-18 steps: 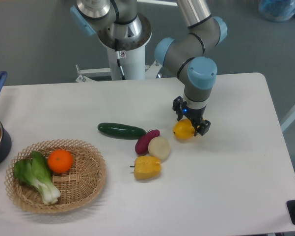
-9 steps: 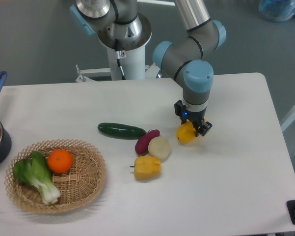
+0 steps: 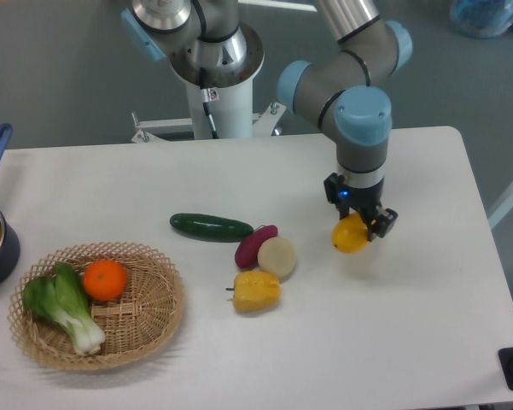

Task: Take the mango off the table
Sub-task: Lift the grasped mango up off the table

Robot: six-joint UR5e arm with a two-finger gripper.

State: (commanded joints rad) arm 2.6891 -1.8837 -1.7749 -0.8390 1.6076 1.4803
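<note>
Between the two fingers of my tool sits the mango, pinched across its upper part, most of its body hanging below the tips to my camera-left. Its skin looks glossy and smooth, so I judge it slippery, firm and fairly light; a hold across the broad middle would be safer than near the tapered end. It seems just clear of the white surface, right of the other produce, though I cannot tell for certain.
</note>
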